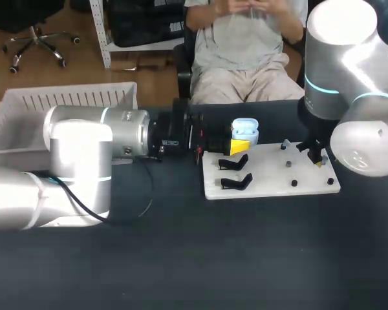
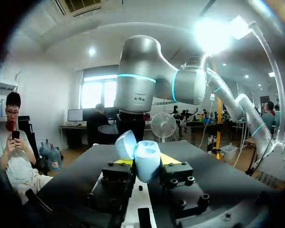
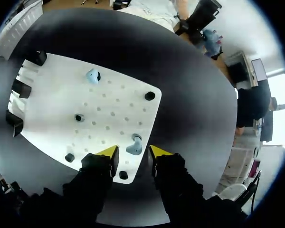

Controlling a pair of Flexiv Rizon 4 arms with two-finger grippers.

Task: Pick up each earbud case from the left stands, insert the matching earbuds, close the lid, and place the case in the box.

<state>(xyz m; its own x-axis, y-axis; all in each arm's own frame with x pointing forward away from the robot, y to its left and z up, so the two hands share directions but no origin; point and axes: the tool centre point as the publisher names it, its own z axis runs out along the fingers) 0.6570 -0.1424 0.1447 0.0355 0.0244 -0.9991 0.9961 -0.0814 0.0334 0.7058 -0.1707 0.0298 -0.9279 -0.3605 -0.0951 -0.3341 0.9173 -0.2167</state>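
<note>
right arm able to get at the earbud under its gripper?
Probably yes: the right gripper is open directly above the earbud on the white board, nothing between them. A black peg stands close by, though.

Bright overhead light, glare on right arm (image 1: 349, 61).

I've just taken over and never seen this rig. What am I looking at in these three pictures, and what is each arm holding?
This is a two-armed robot at a table. The overhead picture looks down from behind it; the two round ones come from cameras on each wrist. The left gripper is shut on a light blue earbud case, lid open. The right gripper is open over a white board, an earbud lying between its fingertips. A second earbud lies farther along the board. The white box sits on the left.
</note>
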